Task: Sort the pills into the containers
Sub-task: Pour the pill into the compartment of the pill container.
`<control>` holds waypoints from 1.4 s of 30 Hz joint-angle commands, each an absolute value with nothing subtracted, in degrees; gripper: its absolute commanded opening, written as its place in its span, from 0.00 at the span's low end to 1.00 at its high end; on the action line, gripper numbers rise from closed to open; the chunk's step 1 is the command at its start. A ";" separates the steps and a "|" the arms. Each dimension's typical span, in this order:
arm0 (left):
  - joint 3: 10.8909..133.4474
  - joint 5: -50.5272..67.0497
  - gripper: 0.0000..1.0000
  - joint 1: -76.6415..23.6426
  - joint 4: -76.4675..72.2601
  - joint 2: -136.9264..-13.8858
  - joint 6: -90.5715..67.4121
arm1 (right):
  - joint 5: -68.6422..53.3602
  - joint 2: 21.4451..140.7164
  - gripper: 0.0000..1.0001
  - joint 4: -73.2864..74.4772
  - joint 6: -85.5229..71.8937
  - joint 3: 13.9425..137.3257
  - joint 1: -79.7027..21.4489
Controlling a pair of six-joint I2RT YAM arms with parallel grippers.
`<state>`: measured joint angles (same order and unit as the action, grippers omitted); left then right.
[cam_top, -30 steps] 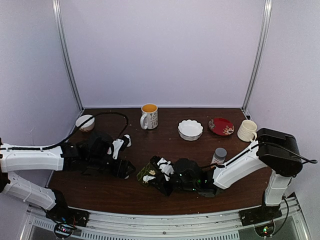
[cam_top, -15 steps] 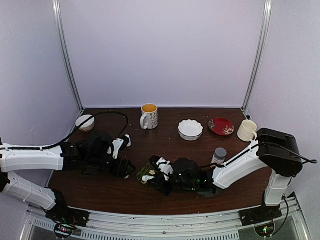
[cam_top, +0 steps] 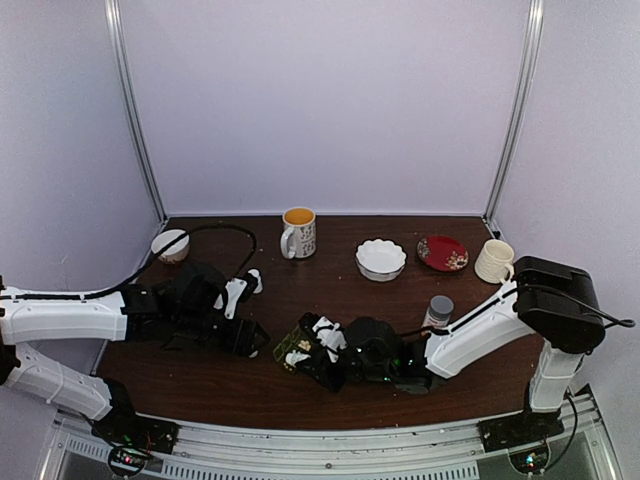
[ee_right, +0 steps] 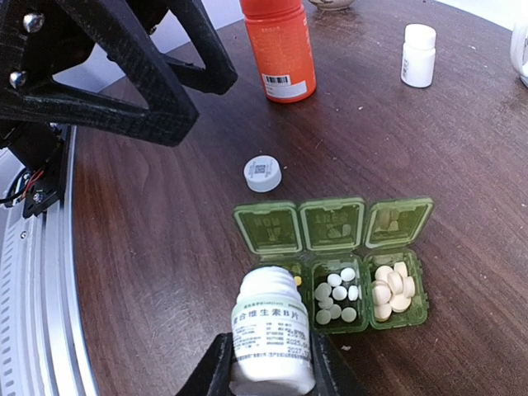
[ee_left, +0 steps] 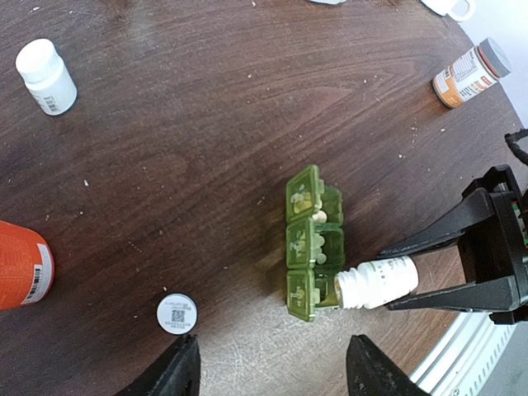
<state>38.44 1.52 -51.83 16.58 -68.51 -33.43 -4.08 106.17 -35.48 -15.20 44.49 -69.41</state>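
Pill box (ee_right: 338, 247) lies just ahead of my right gripper (ee_right: 272, 367), all three lids flipped back. That gripper is clamped on an uncapped white bottle (ee_right: 271, 330), its mouth tipped over the compartment right in front. The two compartments beside it already hold pills (ee_right: 338, 301). Farther out lie a loose cap (ee_right: 262, 173) and an orange bottle (ee_right: 280, 49). My left gripper (ee_left: 272, 359) hangs spread and empty, the box just ahead of it. I judge the box light, thin and prone to skate if nudged (those lid hinges look flimsy), so I'd pinch its body across the long walls, never the lids.
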 commanded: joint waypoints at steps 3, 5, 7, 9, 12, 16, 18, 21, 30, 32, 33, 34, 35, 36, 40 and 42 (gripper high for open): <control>39.85 0.88 0.63 -51.59 16.03 -67.78 -32.61 | -2.36 105.09 0.00 -37.54 -16.06 43.69 -69.68; 39.90 0.87 0.63 -51.59 16.25 -67.86 -32.67 | -2.45 105.73 0.00 -32.07 -15.27 46.47 -69.66; 39.96 -0.04 0.63 -51.59 16.69 -68.00 -32.80 | -3.37 104.96 0.00 -35.72 -15.85 44.74 -69.67; 40.04 -1.38 0.63 -51.59 17.36 -68.34 -33.03 | -2.71 104.48 0.00 -38.17 -16.46 43.30 -69.64; 40.14 -2.45 0.63 -51.58 18.33 -68.73 -33.42 | -3.04 105.88 0.00 -31.77 -15.09 46.84 -69.66; 40.88 -3.99 0.63 -51.59 20.39 -68.92 -34.13 | -3.54 105.31 0.00 -37.45 -16.36 43.87 -69.69; 41.15 -4.82 0.63 -51.58 21.31 -69.11 -34.39 | -3.67 105.56 0.00 -33.33 -15.56 45.78 -69.67; 41.49 -5.47 0.63 -51.44 22.31 -69.55 -34.75 | -3.73 104.91 0.00 -39.12 -16.48 43.02 -69.68; 42.61 -6.68 0.63 -51.41 24.69 -71.47 -34.72 | -3.41 105.69 0.00 -31.99 -15.01 46.49 -69.61; 42.77 -6.60 0.63 -51.41 24.82 -71.94 -34.71 | -3.95 104.84 0.00 -37.98 -15.85 43.49 -69.65; 42.97 -6.59 0.63 -51.42 25.02 -72.30 -34.64 | -3.45 104.62 0.00 -39.17 -16.06 42.83 -69.61; 42.99 -6.59 0.64 -51.37 25.34 -72.56 -34.63 | -3.18 105.01 0.00 -36.93 -15.74 43.71 -69.68; 43.11 -6.59 0.64 -51.41 25.45 -72.90 -34.63 | -3.28 105.32 0.00 -33.69 -15.13 45.45 -69.64; 43.21 -6.61 0.64 -51.42 25.48 -73.14 -34.63 | -3.80 105.32 0.00 -32.39 -14.80 46.00 -69.67; 43.50 -6.25 0.64 -51.42 25.49 -74.40 -34.57 | -3.57 105.08 0.00 -35.26 -15.72 44.59 -69.65; 43.56 -6.08 0.64 -51.42 25.49 -74.76 -34.60 | -4.34 105.19 0.00 -33.84 -15.06 45.53 -69.64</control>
